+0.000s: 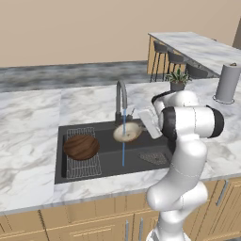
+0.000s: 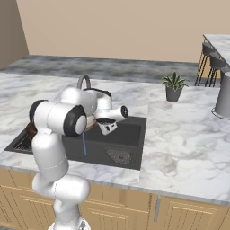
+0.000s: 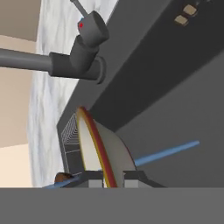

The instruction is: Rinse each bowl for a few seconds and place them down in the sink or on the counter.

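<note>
The end effector is clamped on the tan bowl under the tap's stream; the wooden bowl beside it awaits rinsing, seemingly.

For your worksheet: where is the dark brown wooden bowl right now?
In the left base view the dark brown bowl lies on the wire rack at the left end of the sink, left of the tap.

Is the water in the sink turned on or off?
On. A thin blue stream falls from the grey tap past the tan bowl into the black sink.
</note>
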Controlling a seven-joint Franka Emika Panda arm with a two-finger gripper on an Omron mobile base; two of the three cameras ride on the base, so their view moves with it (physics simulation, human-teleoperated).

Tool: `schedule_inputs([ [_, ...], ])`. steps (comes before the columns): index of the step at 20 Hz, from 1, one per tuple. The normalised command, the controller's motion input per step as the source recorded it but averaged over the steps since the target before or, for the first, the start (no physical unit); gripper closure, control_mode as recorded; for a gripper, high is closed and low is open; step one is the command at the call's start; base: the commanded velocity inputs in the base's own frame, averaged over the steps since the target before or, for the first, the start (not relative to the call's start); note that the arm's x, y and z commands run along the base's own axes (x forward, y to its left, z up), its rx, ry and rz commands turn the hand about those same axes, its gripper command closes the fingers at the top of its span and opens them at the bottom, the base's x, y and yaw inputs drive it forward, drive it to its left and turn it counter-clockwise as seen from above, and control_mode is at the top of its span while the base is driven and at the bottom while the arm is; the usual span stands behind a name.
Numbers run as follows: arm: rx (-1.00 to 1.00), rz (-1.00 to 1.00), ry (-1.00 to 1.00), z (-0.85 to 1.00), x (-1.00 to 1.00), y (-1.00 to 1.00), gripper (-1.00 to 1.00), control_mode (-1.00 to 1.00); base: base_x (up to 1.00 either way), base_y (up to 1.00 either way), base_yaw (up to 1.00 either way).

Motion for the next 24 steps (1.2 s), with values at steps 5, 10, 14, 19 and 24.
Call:
schedule_inputs([
  [5,0.03,-0.01,-0.07,0.02,0.12,-0.25,1.0,-1.0,0.0,0.0,0.0],
  [10,0.03,-0.04,0.0,0.17,0.0,-0.58,1.0,-1.0,0.0,0.0,0.0],
  [14,0.0,-0.07,0.0,0.38,0.06,-0.45,1.0,-1.0,0.0,0.0,0.0],
  [19,0.0,-0.12,0.03,0.4,0.07,-0.47,1.0,-1.0,0.0,0.0,0.0],
  [24,0.0,-0.15,0.06,0.39,0.02,-0.54,1.0,-1.0,0.0,0.0,0.0],
])
